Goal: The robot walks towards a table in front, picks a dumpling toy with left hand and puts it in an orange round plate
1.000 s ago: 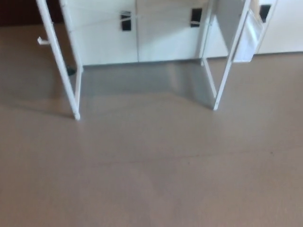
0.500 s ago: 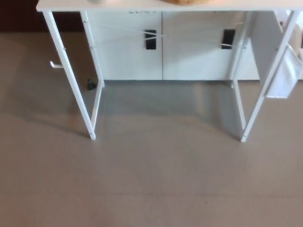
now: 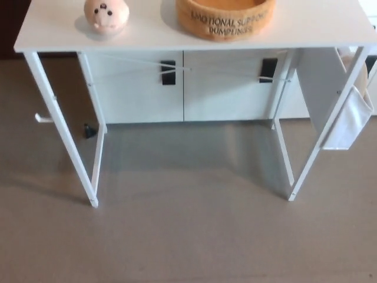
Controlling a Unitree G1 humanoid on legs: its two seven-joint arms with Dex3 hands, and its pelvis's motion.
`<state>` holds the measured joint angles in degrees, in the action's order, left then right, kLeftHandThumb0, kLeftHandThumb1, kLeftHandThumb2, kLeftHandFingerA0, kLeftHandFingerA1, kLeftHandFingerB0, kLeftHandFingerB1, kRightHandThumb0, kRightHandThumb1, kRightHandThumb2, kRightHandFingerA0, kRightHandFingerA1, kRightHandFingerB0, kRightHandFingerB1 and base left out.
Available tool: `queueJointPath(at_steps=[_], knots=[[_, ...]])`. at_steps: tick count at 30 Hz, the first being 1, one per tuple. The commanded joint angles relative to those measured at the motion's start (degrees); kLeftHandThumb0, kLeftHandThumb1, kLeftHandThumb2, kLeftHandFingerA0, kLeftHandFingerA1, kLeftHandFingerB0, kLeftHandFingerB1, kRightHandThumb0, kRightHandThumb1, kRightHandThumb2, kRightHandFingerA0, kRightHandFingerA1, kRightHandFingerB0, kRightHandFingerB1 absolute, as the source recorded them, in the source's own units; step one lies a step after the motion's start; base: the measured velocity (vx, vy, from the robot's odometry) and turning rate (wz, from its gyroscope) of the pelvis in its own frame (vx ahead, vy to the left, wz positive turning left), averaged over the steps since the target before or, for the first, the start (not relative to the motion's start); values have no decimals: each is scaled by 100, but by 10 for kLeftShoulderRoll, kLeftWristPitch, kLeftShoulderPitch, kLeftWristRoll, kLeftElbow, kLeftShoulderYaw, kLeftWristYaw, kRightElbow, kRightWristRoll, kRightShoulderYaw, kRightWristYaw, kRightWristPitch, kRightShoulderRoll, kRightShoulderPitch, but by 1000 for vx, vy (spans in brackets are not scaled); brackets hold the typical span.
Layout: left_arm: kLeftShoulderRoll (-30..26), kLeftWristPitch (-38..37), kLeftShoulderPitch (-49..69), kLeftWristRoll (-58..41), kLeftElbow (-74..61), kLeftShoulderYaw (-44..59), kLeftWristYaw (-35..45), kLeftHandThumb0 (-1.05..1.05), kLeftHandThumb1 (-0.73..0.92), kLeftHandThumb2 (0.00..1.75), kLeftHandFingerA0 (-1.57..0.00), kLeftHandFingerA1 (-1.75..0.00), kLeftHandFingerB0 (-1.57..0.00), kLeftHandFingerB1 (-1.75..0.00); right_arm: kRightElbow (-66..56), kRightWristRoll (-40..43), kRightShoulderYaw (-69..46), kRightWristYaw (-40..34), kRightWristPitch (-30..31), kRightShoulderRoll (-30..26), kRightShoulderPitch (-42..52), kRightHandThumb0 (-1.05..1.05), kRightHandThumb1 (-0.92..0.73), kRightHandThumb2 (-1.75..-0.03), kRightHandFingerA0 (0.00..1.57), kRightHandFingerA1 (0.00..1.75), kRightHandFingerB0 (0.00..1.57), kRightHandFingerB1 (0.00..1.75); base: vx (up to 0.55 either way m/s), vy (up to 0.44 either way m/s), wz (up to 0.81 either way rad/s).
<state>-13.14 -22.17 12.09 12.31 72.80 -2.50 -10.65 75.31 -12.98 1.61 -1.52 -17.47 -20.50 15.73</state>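
**Mia:** Where was the dumpling toy (image 3: pixel 106 15)?

**Ben:** It sat on the white desk (image 3: pixel 147 35), near the front left corner. It was pink and round with a little face. The orange plate (image 3: pixel 225 17) sat on the same desk, off to the toy's right, and they were apart, not touching.

**Mia:** Where was that next to the robot hand?

**Ben:** I could not say. No robot hand showed at all, not the left one and not the right one. So I could not tell if either robot hand was wide, narrow, or holding something. The toy lay free on the desk, so I think nothing had grabbed it yet.

**Mia:** What could go wrong?

**Ben:** I think the robot was not close enough to reach. A lot of floor (image 3: pixel 188 236) lay in front of the desk. If it stopped too soon, the left robot hand might come up short. If it walked too far, it could bump a desk leg (image 3: pixel 65 130) and shake things.

**Mia:** Could the toy roll?

**Ben:** Maybe. It looked round and smooth. A push from the side might roll it toward the desk's left edge, and that edge was near. Then it could fall to the floor.

**Mia:** And the plate?

**Ben:** It had a tall wall. The toy might hit the rim if it was carried too low.
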Motion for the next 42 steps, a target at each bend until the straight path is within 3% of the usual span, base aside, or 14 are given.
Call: queueJointPath(at_steps=[1, 2, 7, 8, 12, 13, 17, 18, 21, 22, 24, 27, 35, 42], knots=[[-1, 19, -12, -7, 1, 7, 1, 60, 92, 91, -58, -128, 0, -23, -2, 8, -7, 3, 8, -6, -14, -33, -68, -60, 85, 52, 31, 32, 128, 33, 5], [-2, 18, -28, -5, 2, 6, 2, 62, 83, 112, -77, -154, 0, -20, -4, 10, -9, 4, 10, -6, -27, -33, -68, -60, 85, 52, 31, 32, 142, 2, 7], [-2, 13, -57, -4, 6, 8, 5, 61, 79, 120, -83, -163, 0, -18, -8, 14, -15, 7, 13, -8, -50, -33, -68, -60, 85, 52, 31, 32, 106, -74, 12], [-2, 16, -64, -3, 7, 8, 8, -7, 51, 113, -9, -68, 0, -35, -13, 11, -16, -24, -14, 13, -61, -32, -67, -62, 93, 57, 46, 36, 126, -143, 3], [-1, 22, -80, -1, 6, 6, 9, -8, 50, 114, -9, -69, 0, -35, -33, 9, -16, -68, -58, 43, -78, -29, -68, -62, 94, 58, 45, 36, 171, -115, 9], [-2, 16, -80, 3, 4, 3, 6, -11, 49, 116, -13, -74, 0, -35, -23, 9, -19, -69, -61, 44, -81, -30, -66, -60, 100, 72, 46, 35, 155, -98, -9], [-2, 16, -82, -1, 4, 6, 9, -10, 51, 116, -12, -72, 0, -36, -22, 6, -19, -75, -69, 45, -81, -31, -66, -61, 97, 66, 47, 36, 145, -42, -5], [-1, 18, -88, -5, 4, 10, 14, -10, 51, 114, -4, -63, 0, -38, -21, 6, -20, -75, -71, 45, -85, -32, -66, -61, 93, 52, 47, 36, 157, 1, -10], [-2, 18, -92, -4, 3, 9, 16, -10, 54, 112, 0, -73, 0, -33, -22, 6, -20, -77, -72, 45, -89, -31, -66, -62, 93, 56, 47, 36, 165, 78, -7], [-2, 17, -93, -3, 2, 9, 16, -8, 54, 112, 0, -68, 0, -32, -22, 4, -19, -78, -70, 45, -90, -30, -65, -60, 99, 73, 47, 36, 246, 132, 7], [-2, 16, -94, -1, 1, 8, 14, -8, 53, 113, -13, -73, 0, -36, -21, 3, -18, -81, -70, 45, -92, -29, -65, -61, 98, 65, 47, 36, 277, 178, -5], [-1, 17, -93, -5, 2, 11, 18, -8, 52, 113, -4, -63, 0, -38, -22, 3, -18, -82, -77, 46, -88, -31, -66, -61, 97, 68, 46, 36, 242, 157, 4], [-3, 18, -87, -1, 3, 8, 21, -8, 54, 110, 0, -70, 0, -32, -19, 9, -24, -81, -87, 50, -75, -33, -67, -62, 94, 63, 45, 35, 198, 27, 9], [-7, 18, -78, 2, 5, 5, 27, -10, 51, 113, -14, -74, 0, -36, -12, -1, -18, -89, -86, 51, -68, -34, -66, -60, 95, 71, 46, 35, 197, -128, 20]])
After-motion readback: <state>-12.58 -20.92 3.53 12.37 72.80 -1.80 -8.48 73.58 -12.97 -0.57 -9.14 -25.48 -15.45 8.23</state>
